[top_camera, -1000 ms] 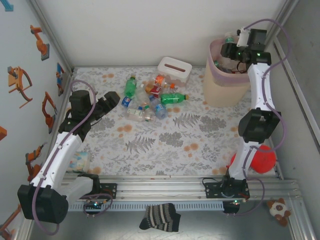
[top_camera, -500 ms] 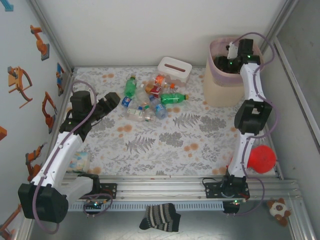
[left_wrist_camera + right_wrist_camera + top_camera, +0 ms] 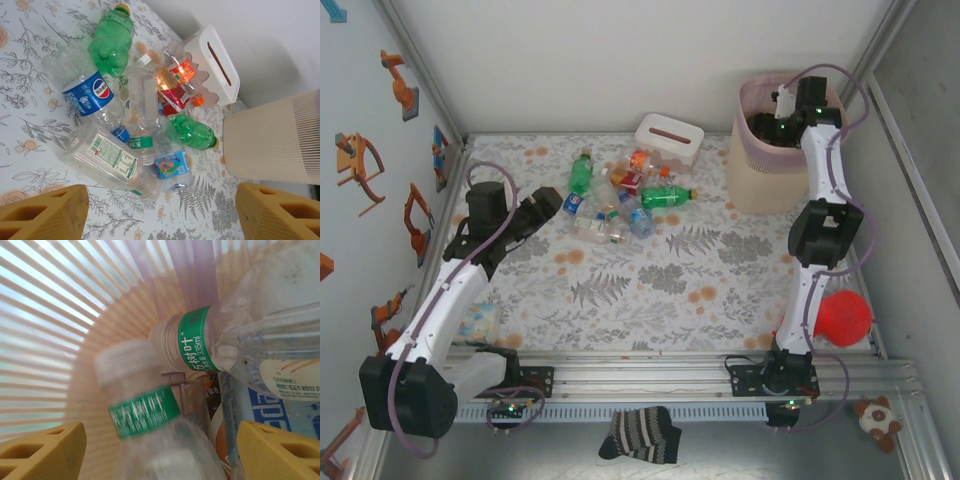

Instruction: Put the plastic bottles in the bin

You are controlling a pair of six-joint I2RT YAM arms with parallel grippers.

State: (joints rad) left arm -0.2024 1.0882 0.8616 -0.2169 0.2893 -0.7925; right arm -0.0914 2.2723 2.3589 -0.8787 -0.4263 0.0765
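Several plastic bottles lie heaped at the back middle of the table, clear and green ones with coloured labels. My left gripper hovers just left of the heap. It is open and empty, with a clear white-labelled bottle and a blue-labelled one just beyond its fingers. The beige bin stands at the back right. My right gripper reaches down into it, open. A blurred clear bottle with a green label hangs loose between its fingers, above more bottles.
A white tissue box stands right behind the heap, between it and the bin. A red ball lies by the right arm. A clear plastic item sits under the left arm. A striped sock and a plush toy lie off the front rail.
My right gripper has swung left and down into the bin, and its jaws have spread from the bottle they held. The left arm has barely shifted.
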